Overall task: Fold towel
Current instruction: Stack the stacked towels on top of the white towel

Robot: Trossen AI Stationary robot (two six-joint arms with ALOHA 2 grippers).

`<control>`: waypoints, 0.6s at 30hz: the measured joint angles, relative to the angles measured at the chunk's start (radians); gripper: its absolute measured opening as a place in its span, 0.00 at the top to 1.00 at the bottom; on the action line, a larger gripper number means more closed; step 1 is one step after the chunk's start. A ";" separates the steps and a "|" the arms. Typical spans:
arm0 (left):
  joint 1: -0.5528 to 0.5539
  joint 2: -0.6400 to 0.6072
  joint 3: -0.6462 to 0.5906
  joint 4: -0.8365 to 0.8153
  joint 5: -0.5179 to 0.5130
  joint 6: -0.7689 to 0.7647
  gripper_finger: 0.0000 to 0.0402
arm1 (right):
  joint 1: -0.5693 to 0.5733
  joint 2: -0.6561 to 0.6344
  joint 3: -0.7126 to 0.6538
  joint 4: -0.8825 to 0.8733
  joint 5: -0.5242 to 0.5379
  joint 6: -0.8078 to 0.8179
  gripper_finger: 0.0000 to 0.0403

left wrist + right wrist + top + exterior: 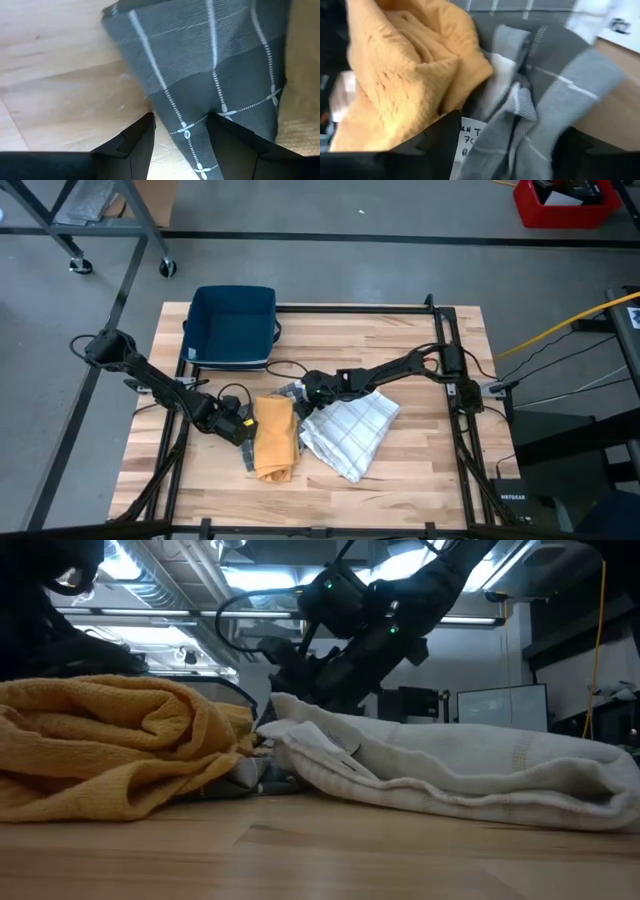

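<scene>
Grey checked cloth towel with thin white lines (215, 65) lies mid-table, mostly buried: a crumpled mustard-yellow terry towel (274, 437) covers it on one side and a white towel with a grey grid (350, 435) on the other, so the high view shows only small grey strips between them and along the yellow towel's left edge. Left gripper (236, 427) sits low at the yellow towel's outer edge; its wrist view shows the grey cloth's narrow end running down between the two spread fingers (135, 145), which look partly apart and not pinching, so nothing is held. Right gripper (312, 388) hovers at the pile's far edge, fingers partly apart, with bunched grey folds and a white sewn label (470, 140) lying between them, unclamped. My reading: both arms are lined up to take opposite ends of the grey towel and draw it clear before folding. Dark blue plastic bin (233, 325) stands well apart at the table's far edge.
</scene>
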 joint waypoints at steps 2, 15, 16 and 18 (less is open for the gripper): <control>0.000 -0.001 0.000 0.002 -0.013 0.025 0.56 | 0.004 0.019 0.001 0.044 0.000 0.002 0.41; 0.000 0.002 -0.002 0.021 -0.056 0.201 0.87 | 0.011 0.075 0.023 0.181 -0.027 0.050 0.71; 0.000 0.002 -0.002 0.020 -0.060 0.214 0.90 | 0.011 0.076 0.031 0.180 -0.027 0.050 0.74; 0.000 0.002 -0.002 0.020 -0.063 0.237 0.96 | 0.011 0.078 0.047 0.174 -0.030 0.045 0.79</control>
